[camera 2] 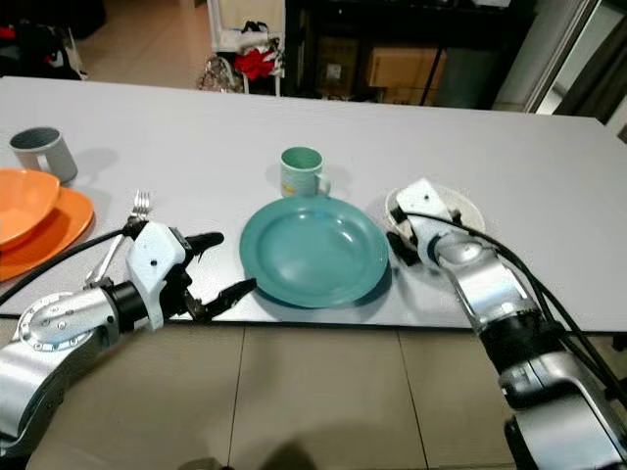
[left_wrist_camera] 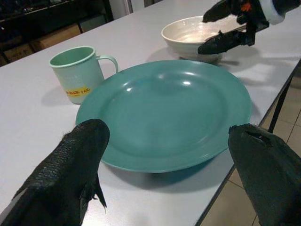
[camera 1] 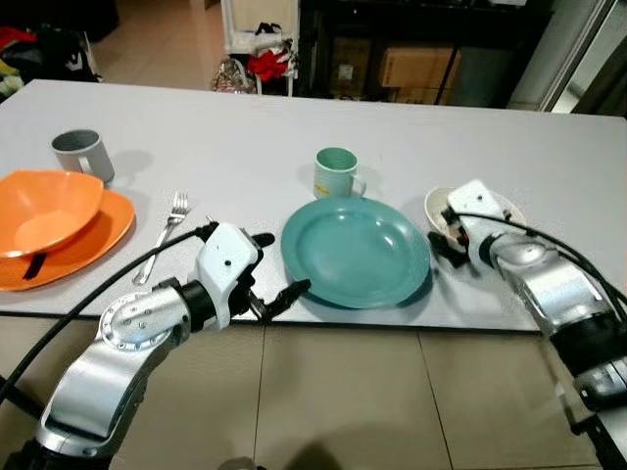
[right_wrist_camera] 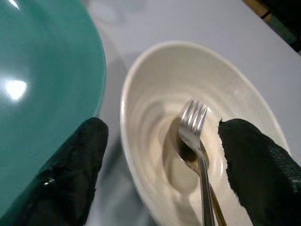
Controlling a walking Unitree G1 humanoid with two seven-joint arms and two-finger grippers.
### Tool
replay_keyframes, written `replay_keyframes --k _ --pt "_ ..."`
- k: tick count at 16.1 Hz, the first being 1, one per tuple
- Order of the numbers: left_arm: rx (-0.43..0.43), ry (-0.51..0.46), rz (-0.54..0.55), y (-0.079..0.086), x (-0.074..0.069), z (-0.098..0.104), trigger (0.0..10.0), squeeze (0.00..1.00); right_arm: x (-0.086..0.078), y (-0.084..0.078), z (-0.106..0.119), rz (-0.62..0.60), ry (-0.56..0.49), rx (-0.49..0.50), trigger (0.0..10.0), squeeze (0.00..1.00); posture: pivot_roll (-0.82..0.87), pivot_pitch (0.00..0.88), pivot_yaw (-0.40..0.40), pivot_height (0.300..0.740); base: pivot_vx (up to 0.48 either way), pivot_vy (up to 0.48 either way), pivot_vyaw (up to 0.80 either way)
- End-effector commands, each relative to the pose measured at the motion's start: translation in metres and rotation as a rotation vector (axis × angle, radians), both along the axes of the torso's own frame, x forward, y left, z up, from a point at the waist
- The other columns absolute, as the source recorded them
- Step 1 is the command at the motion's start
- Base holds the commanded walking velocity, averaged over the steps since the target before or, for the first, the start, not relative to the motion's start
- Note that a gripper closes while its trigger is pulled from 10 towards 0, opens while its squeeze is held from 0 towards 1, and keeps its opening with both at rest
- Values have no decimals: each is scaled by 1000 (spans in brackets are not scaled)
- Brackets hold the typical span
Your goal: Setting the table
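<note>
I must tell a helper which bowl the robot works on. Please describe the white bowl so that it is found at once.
Start at the big teal plate near the front edge of the grey table. The white bowl sits on its right, under the open right hand. Unlike the orange bowl far left, it is cream-white and holds a fork and spoon.

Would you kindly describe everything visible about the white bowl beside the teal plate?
The white bowl is shallow, glossy and ceramic-looking, upright on the grey table just right of the teal plate. A metal fork lies inside over what seems a spoon. The right gripper straddles its near rim, fingers open.
</note>
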State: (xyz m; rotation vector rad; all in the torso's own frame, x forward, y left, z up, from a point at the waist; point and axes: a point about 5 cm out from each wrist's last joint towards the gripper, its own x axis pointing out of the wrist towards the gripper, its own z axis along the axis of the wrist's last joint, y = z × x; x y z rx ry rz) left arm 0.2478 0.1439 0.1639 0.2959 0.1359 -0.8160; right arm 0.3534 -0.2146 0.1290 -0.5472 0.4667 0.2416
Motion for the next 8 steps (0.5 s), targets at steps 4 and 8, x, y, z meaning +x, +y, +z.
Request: replay_keyframes --k 4,8 --pt "3 -2 -17 -2 0 3 10000 4 9 -8 5 32 -33 12 0 0 83 0 -20 740 0 0 0" --pt "2 3 -19 -2 -2 3 10000 0 14 -11 -1 33 -2 170 0 0 83 0 -22 740 0 0 0"
